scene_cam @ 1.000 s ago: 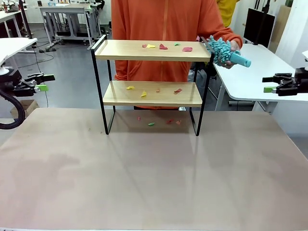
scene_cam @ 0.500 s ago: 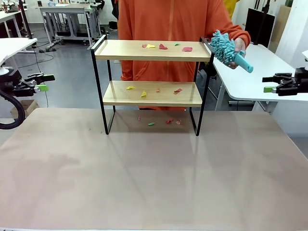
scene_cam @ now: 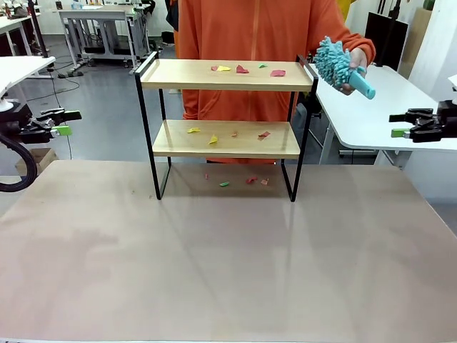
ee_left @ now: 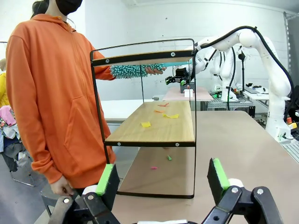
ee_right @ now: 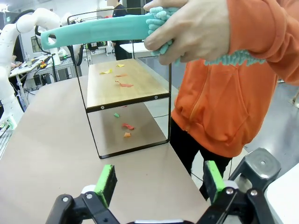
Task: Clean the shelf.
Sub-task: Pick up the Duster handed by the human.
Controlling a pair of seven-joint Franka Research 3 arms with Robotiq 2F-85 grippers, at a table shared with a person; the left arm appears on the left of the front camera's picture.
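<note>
l gripper (ee_left: pixel 162 175), jaws spread, well left of two-tier light-wood black-framed shelf (scene_cam: pixel 178 73) on beige table (scene_cam: pixel 228 271); coloured paper scraps (scene_cam: pixel 241 69) on both boards. just right, person's hand (scene_cam: pixel 355 66) holds fluffy teal duster (scene_cam: pixel 330 61); r gripper (ee_right: pixel 159 181) farther right, jaws spread.

A grey floor (scene_cam: pixel 107 136) runs back to white workbenches (scene_cam: pixel 96 13), with a white side table (scene_cam: pixel 371 118) and black monitor (scene_cam: pixel 384 39) at right, white wall (ee_left: pixel 140 23) behind.
</note>
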